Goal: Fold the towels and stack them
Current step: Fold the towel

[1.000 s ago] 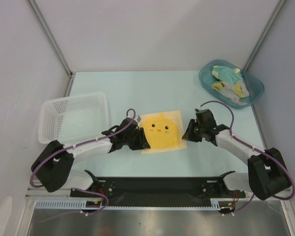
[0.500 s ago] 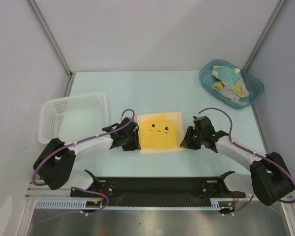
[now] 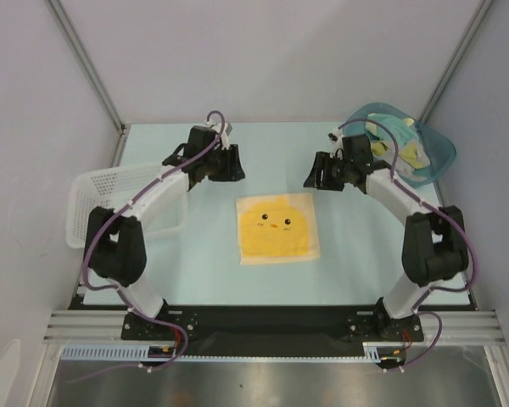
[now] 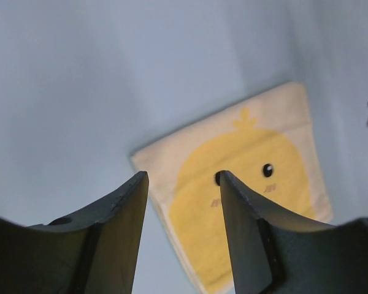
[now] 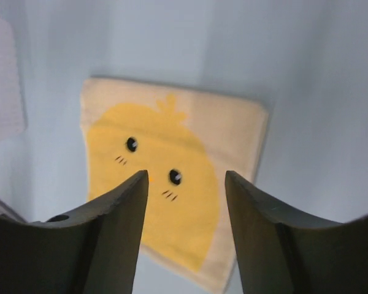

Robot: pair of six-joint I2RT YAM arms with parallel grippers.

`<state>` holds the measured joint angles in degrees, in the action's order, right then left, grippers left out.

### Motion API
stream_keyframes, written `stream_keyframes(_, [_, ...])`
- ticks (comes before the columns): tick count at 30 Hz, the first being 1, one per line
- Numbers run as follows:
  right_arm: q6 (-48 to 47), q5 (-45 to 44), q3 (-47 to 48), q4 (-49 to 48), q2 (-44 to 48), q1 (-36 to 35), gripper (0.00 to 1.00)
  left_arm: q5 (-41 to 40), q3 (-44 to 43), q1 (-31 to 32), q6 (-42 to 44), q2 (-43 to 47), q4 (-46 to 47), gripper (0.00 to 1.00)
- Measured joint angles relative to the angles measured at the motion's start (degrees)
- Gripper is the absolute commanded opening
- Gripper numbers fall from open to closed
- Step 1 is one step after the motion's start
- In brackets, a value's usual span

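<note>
I have my 2 arms reaching out far, past the chick towel. My left gripper hangs off its far left corner and my right gripper off its far right corner. Both have fingers apart and empty.

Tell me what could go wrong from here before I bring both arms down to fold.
The right arm passes close by the teal tub; a swing could knock it. The left arm crosses above the white basket; lowering could snag its rim. The chick towel lies slightly skewed, so the open left gripper and right gripper may pinch uneven corners.
</note>
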<state>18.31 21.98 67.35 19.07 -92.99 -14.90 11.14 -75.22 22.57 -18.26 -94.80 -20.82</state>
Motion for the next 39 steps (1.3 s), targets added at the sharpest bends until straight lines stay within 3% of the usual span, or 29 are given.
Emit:
stream_keyframes(7, [-12.8,3.6,16.7,8.3,-17.8,5.8,0.48,3.1,-3.7,-1.6,9.7,-9.9,-4.5,0.57])
stream_keyframes(16, [-26.3,10.1,25.6,17.6,-29.3,6.0,0.47,4.3,-5.8,-1.6,13.9,-17.2,-6.4,0.55])
stream_keyframes(25, [-31.1,14.4,29.1,20.4,-34.3,6.3,0.42,4.1,-8.8,-1.6,16.0,-21.9,-8.1,0.55])
stream_keyframes(32, [-32.3,16.8,29.5,20.3,-35.5,6.5,0.32,3.4,-10.4,-1.6,17.1,-22.8,-9.3,0.53])
stream_keyframes(39, [-32.5,17.5,29.7,20.3,-35.8,6.5,0.31,4.1,-11.3,-1.6,18.3,-23.6,-9.5,0.42])
